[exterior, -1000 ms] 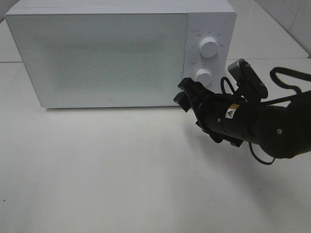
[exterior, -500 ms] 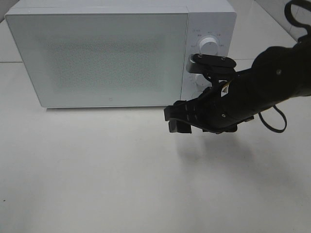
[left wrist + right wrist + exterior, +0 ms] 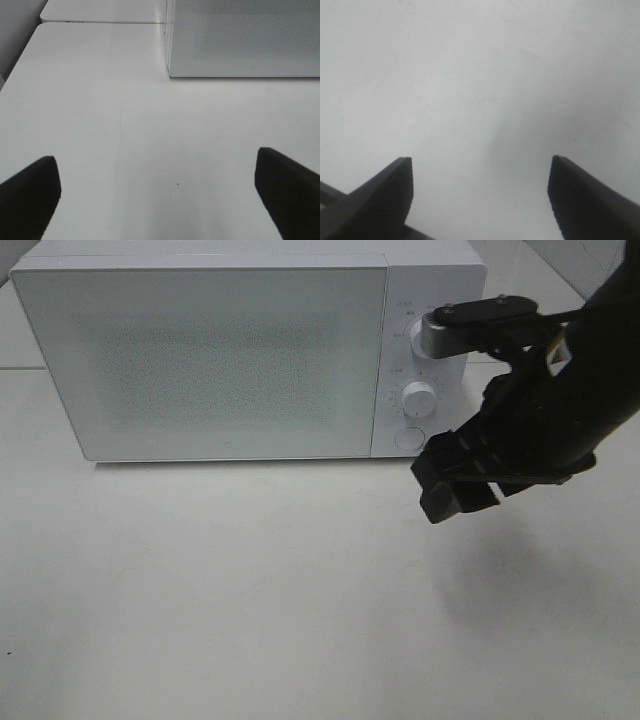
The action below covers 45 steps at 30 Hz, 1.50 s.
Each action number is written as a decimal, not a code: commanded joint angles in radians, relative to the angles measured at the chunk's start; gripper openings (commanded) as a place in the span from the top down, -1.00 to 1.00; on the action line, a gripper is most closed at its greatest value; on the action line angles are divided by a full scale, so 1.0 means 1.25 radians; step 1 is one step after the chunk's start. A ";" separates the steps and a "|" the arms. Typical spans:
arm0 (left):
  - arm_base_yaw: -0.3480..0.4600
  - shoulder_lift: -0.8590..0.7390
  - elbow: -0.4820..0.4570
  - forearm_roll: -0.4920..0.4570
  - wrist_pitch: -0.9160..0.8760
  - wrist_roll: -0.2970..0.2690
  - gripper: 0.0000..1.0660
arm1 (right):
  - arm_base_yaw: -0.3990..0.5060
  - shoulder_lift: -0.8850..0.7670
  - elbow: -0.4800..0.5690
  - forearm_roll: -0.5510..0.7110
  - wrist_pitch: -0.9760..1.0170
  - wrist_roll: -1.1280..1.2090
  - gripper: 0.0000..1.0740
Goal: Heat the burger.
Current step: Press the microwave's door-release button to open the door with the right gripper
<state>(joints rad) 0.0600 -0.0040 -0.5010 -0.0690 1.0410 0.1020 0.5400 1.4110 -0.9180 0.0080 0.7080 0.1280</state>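
I count one microwave (image 3: 200, 350) on the table (image 3: 250, 590), door shut, with two dials (image 3: 418, 400) and one round button (image 3: 407, 438). My right arm (image 3: 560, 390) partly hides the upper dial. My right jaws hang released above the table near that panel, two fingers (image 3: 380, 195) apart, gripping nothing. My left jaws are spread wide, also holding nothing. I cannot tell where the burger is.

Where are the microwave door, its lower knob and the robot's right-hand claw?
microwave door (image 3: 200, 355): high exterior view, middle of the frosted panel.
lower knob (image 3: 419, 398): high exterior view, centre of its face.
right gripper (image 3: 440, 485): high exterior view, midway between its fingertips.
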 commanded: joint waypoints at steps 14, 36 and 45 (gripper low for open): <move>0.002 -0.017 0.002 -0.008 -0.002 -0.003 -0.83 | 0.000 -0.336 0.029 -0.006 0.269 -0.034 -0.38; 0.002 -0.017 0.002 -0.008 -0.002 -0.003 -0.83 | -0.102 -0.888 0.269 -0.044 0.280 -0.026 -0.38; 0.002 -0.017 0.002 -0.008 -0.002 -0.003 -0.83 | -0.256 -1.050 0.326 -0.049 0.263 -0.032 -0.38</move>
<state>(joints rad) 0.0600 -0.0040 -0.5010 -0.0690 1.0410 0.1020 0.2640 0.1500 -0.5190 -0.0480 1.0420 0.1020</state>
